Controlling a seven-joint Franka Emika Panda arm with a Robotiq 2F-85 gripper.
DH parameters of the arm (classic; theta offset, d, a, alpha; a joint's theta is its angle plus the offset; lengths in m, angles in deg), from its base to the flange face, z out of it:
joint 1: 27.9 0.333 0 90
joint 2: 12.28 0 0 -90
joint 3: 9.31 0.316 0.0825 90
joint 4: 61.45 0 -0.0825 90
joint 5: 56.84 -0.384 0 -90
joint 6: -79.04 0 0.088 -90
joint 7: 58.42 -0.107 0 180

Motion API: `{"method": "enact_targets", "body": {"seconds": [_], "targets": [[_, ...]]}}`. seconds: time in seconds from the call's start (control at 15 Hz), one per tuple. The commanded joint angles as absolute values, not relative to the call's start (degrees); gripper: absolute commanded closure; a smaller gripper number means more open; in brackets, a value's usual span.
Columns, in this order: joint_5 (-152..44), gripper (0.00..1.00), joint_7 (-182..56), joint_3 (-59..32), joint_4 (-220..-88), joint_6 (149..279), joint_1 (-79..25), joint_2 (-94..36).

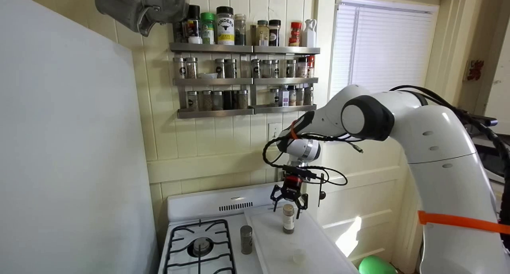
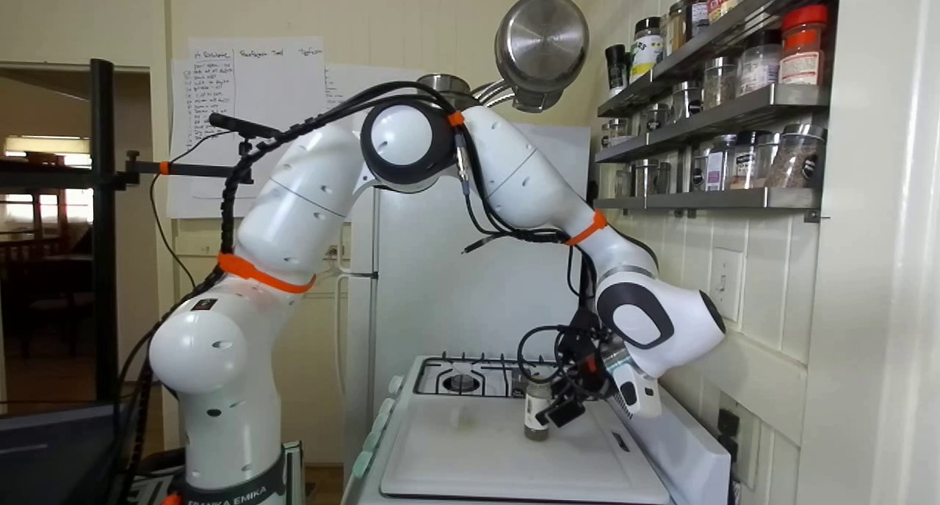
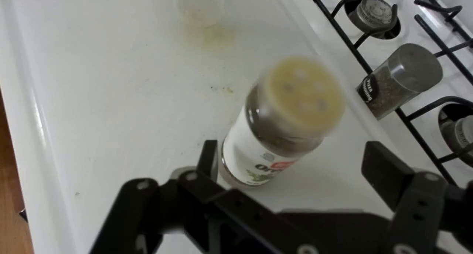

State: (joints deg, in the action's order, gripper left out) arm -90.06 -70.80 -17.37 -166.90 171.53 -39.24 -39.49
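Note:
My gripper (image 3: 293,161) is open, its two black fingers wide apart with nothing held. Nearest to it stands an upright spice bottle (image 3: 255,147) with a white label beginning "Or" and a tan shaker top. In the wrist view the bottle lies nearer the left finger; whether they touch I cannot tell. The same bottle (image 1: 288,222) shows under the gripper in an exterior view, on a white stove cover (image 1: 275,246). A grey-lidded jar marked "Pizza Seasoning" (image 3: 388,86) stands beside the cover. A round translucent cap (image 3: 198,6) lies on the cover.
Black burner grates (image 1: 199,250) flank the grey-lidded jar. Behind the gripper rises the stove's back panel (image 1: 207,204) against the wall. Metal shelves (image 1: 215,113) of spice jars hang above. A steel pot (image 2: 542,42) hangs high, and a white fridge (image 2: 477,270) stands beyond the stove.

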Motion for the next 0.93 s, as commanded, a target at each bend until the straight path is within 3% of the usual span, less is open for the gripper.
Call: {"method": "enact_targets", "body": {"seconds": [0.0,0.07,0.13,0.2,0.6,0.73,0.87], "targets": [[-90.23,0.0,-71.88,-16.9,-163.85,167.89,-39.55,-41.86],[-90.13,0.0,-71.94,-16.87,-163.56,167.57,-39.5,-42.14],[-90.01,0.1,-72.07,-16.85,-163.2,167.12,-39.43,-42.46],[-90.04,0.26,-72.08,-16.87,-162.99,167.2,-39.36,-42.6],[-89.61,0.74,-72.74,-16.94,-161.98,167.25,-39.17,-43.38],[-89.53,0.84,-72.89,-16.93,-161.65,167.12,-39.15,-43.54],[-89.45,0.86,-72.81,-16.92,-161.56,167.2,-39.15,-43.49]]}}
